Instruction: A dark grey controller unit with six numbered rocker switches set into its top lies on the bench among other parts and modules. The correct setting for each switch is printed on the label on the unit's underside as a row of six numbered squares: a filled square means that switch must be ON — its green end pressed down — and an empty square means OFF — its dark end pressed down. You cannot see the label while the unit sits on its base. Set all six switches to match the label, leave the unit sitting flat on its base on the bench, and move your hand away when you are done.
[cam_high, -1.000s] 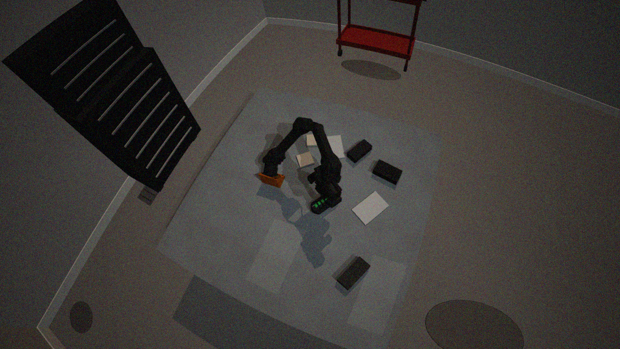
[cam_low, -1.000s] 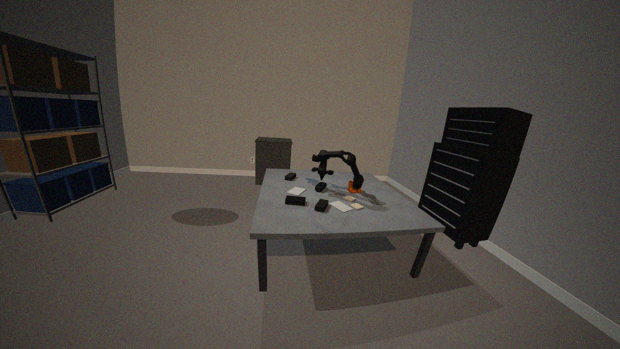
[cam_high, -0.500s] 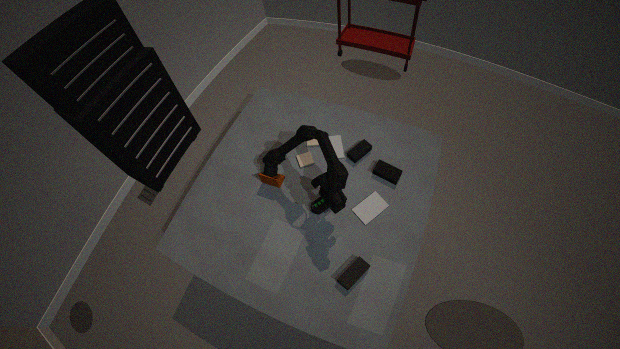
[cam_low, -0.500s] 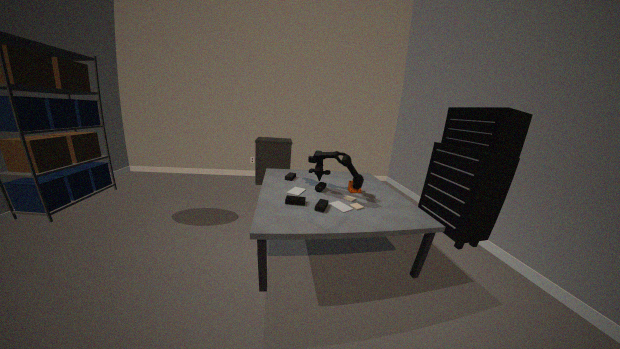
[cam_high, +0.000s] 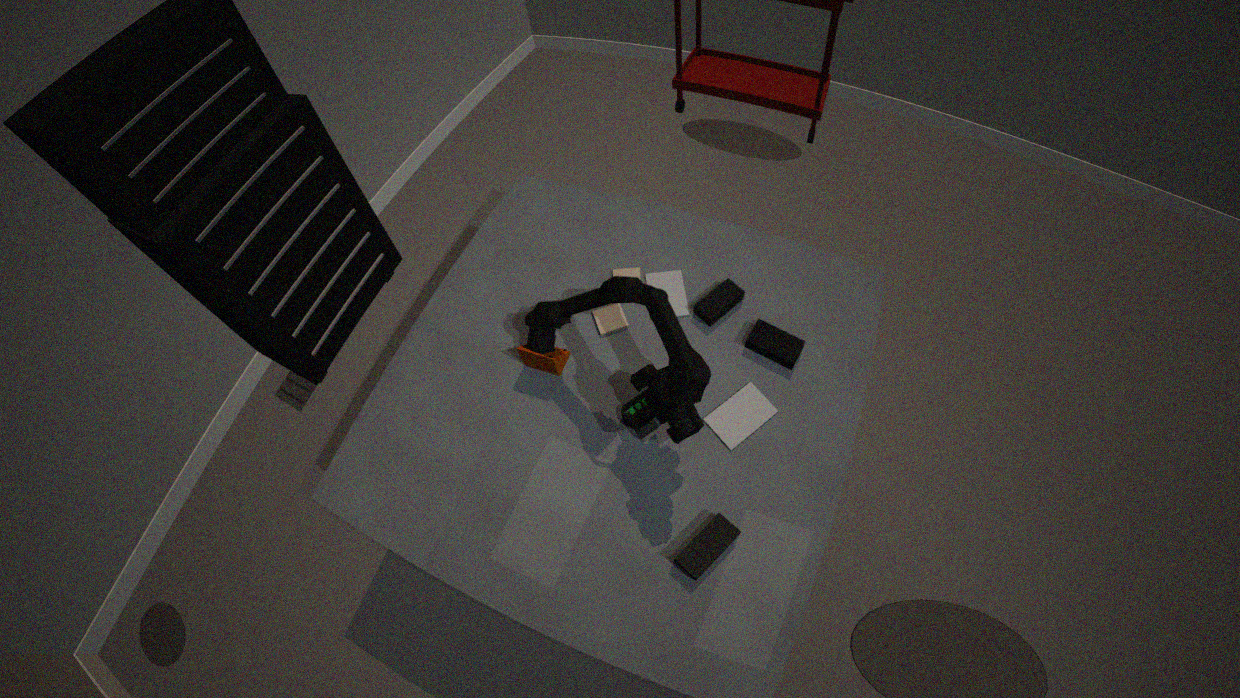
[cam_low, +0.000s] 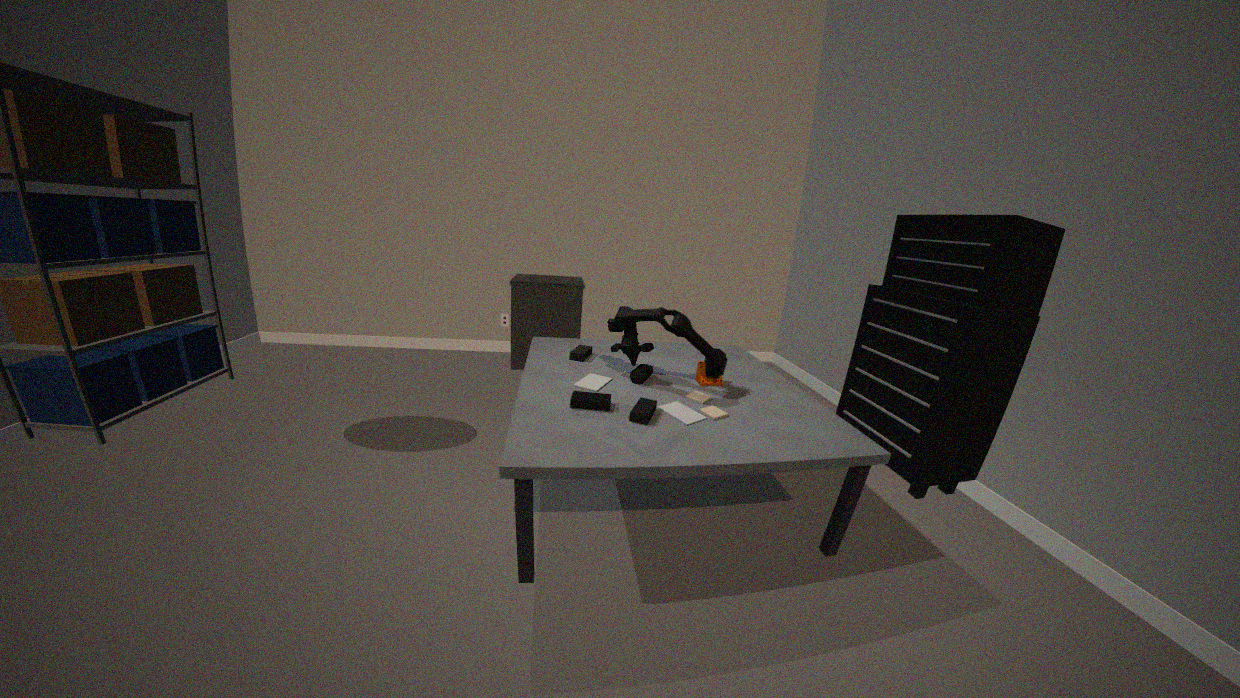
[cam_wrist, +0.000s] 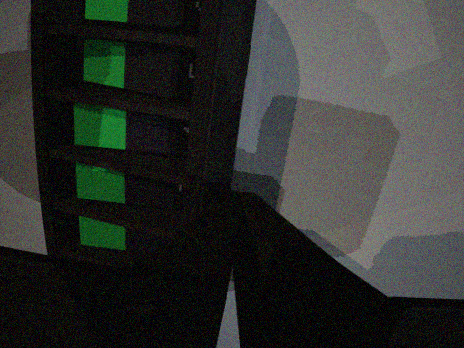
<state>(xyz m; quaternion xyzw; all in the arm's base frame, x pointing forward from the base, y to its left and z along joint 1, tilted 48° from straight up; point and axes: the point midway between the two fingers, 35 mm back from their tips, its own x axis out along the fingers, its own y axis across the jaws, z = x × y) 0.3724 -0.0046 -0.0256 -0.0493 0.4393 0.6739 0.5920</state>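
The dark grey controller unit sits on the bench, top up. In the wrist view it runs down the left half, with several green switch ends in a column and the dark ends to their right. The switch numbers are too dark to read, and I cannot tell which ends are pressed. The lowest part of the unit is hidden behind my fingers. The underside label is out of sight. My gripper is shut and empty, pointing down close above the unit. Contact cannot be made out. In the top view my hand covers part of the unit.
Dark blocks lie around the bench. White flat pieces and two beige blocks lie nearer. The arm's orange base stands near the beige blocks.
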